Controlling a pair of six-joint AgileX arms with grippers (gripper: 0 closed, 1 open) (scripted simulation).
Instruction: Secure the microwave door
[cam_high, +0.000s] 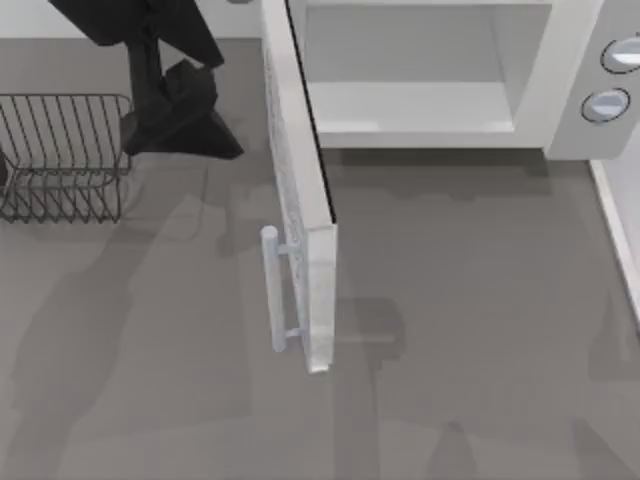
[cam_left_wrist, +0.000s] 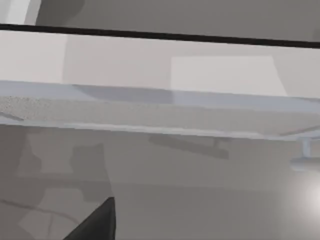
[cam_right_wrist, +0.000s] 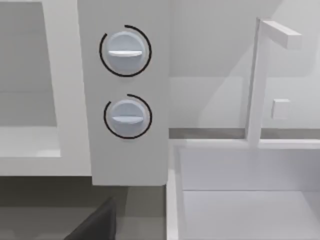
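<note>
microwave at counter rear, cavity exposed. microwave door swung wide open, edge-on, bar handle facing left. left end effector hovers left of door, beside wire rack; finger spread can't tell. knobs on side panel.

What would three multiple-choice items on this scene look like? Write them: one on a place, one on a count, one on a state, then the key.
1. Where does the wire rack stand?
A. At the table's left side
B. Inside the cavity
C. Right of the knobs

2. How many round knobs are on the microwave's side panel?
A. One
B. Two
C. Four

3. How is the microwave door?
A. Shut flush
B. Open, swung out from the cavity
C. Detached, lying flat

Key: 1 A, the rack sits at the left, beside the left gripper. 2 B, the right wrist view shows two, one above the other. 3 B, the pale cavity lies exposed.
</note>
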